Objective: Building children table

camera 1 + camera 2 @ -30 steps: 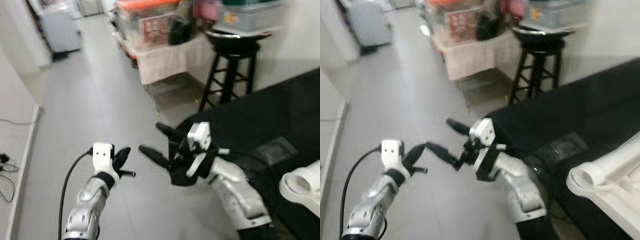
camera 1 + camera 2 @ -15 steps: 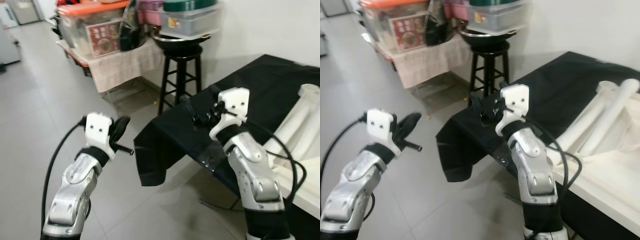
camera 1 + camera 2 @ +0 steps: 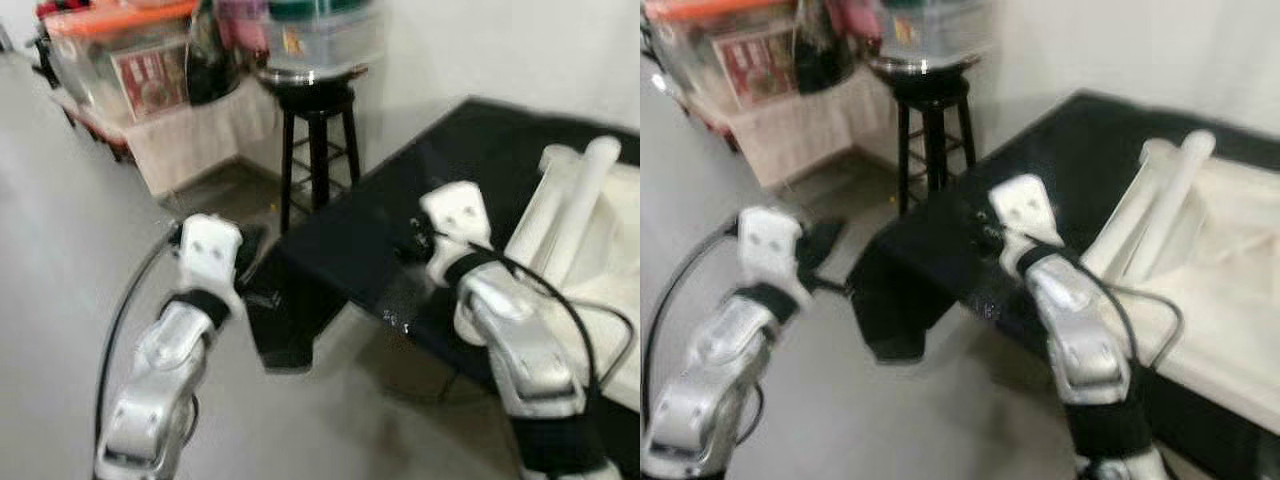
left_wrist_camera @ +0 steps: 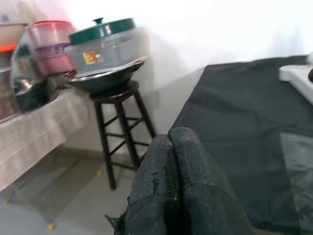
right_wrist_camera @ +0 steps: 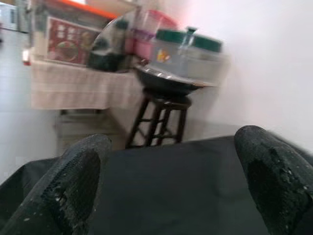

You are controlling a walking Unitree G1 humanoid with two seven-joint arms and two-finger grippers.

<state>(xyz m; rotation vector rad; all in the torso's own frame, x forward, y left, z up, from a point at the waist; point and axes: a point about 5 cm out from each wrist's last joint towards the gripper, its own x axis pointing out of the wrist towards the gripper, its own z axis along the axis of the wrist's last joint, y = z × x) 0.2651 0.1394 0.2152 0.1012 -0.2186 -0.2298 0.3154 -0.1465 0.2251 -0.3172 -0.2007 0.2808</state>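
A white children's table lies upturned on a black cloth at the right of the scene, its flat top down and its underside up. Two round white legs rise out of it side by side; the longer leg runs with its long axis from near-left to far-right, its rounded free end pointing away toward the far wall, and the shorter leg lies just left of it along the same line. The head views are blurred, so the joints where the legs meet the top cannot be made out.

The right gripper is raised over the near-left part of the black cloth, just left of the white legs and not touching them. Its two black fingers stand wide apart with nothing between them, aimed over the cloth toward a black stool.

The left gripper is held up on the left, over the grey floor and near the hanging corner of the cloth. Its fingers are pressed flat together, holding nothing.

The stool stands far behind the cloth's left corner and carries a dark wok with a green-lidded clear box on top. Left of it a low cloth-draped stand holds storage tubs.
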